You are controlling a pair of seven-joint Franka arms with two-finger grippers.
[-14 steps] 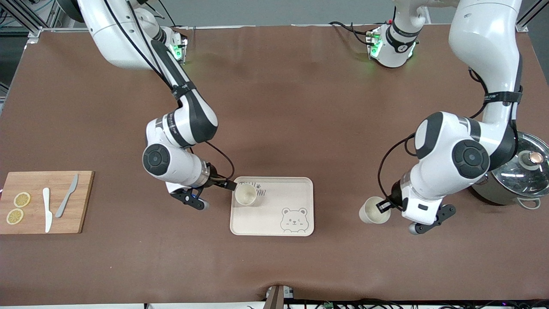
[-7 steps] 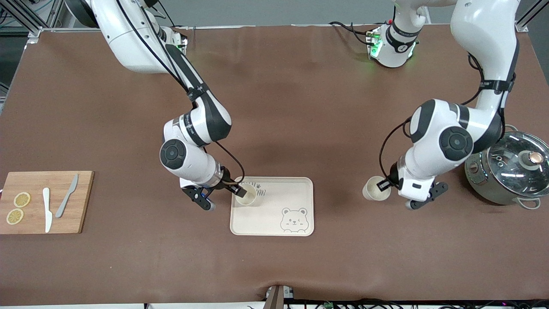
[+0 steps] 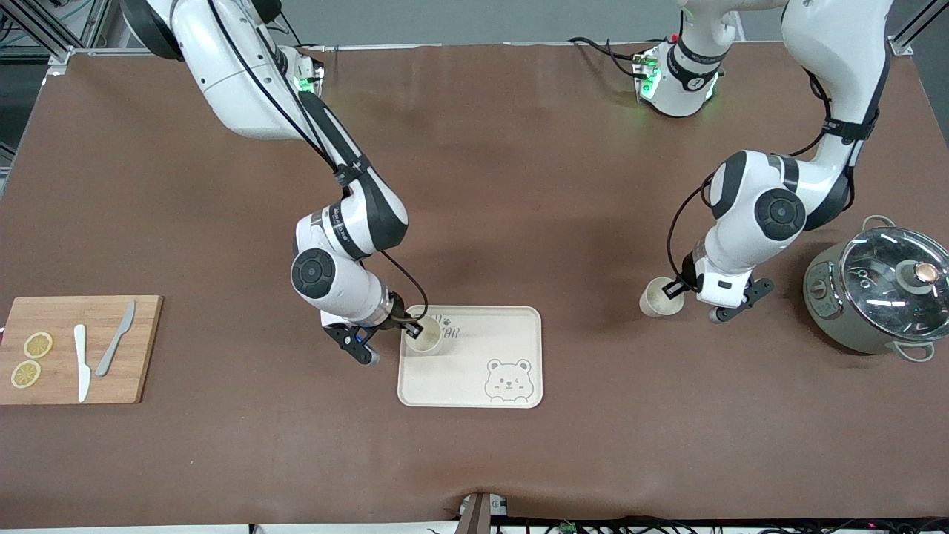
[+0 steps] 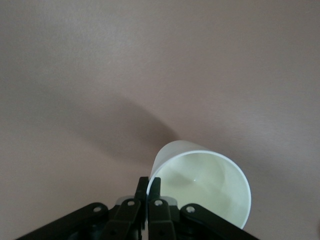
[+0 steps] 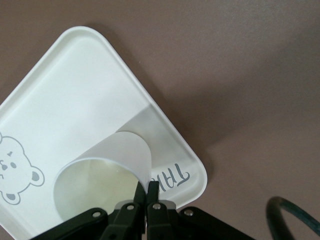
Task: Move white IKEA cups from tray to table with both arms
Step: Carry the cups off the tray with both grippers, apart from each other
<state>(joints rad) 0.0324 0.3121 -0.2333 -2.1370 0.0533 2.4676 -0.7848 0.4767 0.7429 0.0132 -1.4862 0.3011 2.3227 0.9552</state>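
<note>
The tray (image 3: 511,326) lies nearest the front camera, mid-table. At its eleven o'clock corner stands one cup (image 3: 424,337), and the right gripper (image 3: 413,328) is pinched on that cup's rim at about ten o'clock, one finger inside and one outside. So the grasp looks made; the lift has yet to come. The next move calls for a straight rise clear of the tray's lip, then a carry out over bare table (image 3: 519,185).

Farther up, toward the left arm's end, the left gripper (image 3: 673,291) grips the second cup (image 3: 657,298) by its rim at three o'clock, over the table, off the tray; whether it touches down I cannot tell.
</note>
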